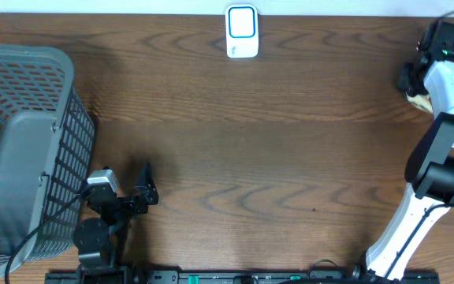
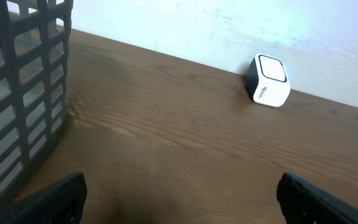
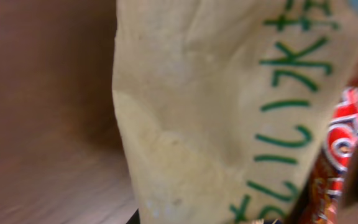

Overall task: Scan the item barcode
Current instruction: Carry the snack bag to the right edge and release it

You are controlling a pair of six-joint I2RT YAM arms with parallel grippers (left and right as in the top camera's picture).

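Counter scene, tan pouch at the right tool, scanner unused

Wood counter [image 1: 274, 158]; gray basket [image 1: 22, 150] at left edge. Left tool [image 2: 182, 208] released, jaws wide, empty, beside the basket. Right tool [image 1: 413, 82] clenched at far right edge; tan green-lettered pouch [image 3: 191, 124] fills its wrist view, grip itself hidden. White barcode scanner [image 1: 242, 31] far-center, well apart.

Right wrist view: tan packet [image 3: 185, 124] blurred, cut off at top, bottom and right; its green lettering illegible; red print [image 3: 340, 149] at right edge unidentifiable. Overhead: packet mostly hidden under right arm [image 1: 448, 83]; grey basket [image 1: 73, 158] cropped at left edge.
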